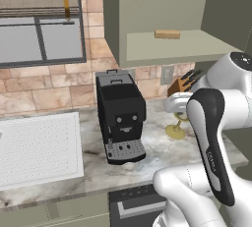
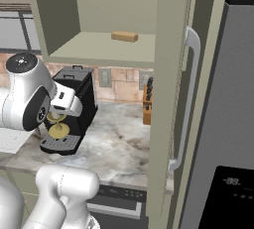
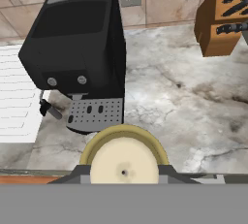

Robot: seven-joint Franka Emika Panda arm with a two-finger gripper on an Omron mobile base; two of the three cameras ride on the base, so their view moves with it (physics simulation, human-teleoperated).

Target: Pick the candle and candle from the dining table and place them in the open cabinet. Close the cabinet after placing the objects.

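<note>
A cream candle [image 3: 124,162] on a gold holder sits between my gripper's [image 3: 124,173] two dark fingertips, and the gripper is shut on it. The holder's round gold foot [image 1: 175,131] hangs well above the marble counter, right of the coffee machine, and the same foot [image 2: 58,130] shows under my hand in the right base view. Above me the sage-green cabinet [image 1: 167,49] stands open. Its door [image 2: 166,99] with a long silver bar handle [image 2: 186,99] is swung out to my right. A tan block [image 2: 124,36] lies on the inner shelf.
A black coffee machine [image 1: 120,118] stands on the marble counter [image 3: 184,97], close to the held candle's left. A wooden knife block [image 3: 220,22] stands at the back wall. A white ribbed sink board [image 1: 39,147] lies left. A dark tall appliance [image 2: 233,124] rises at the right.
</note>
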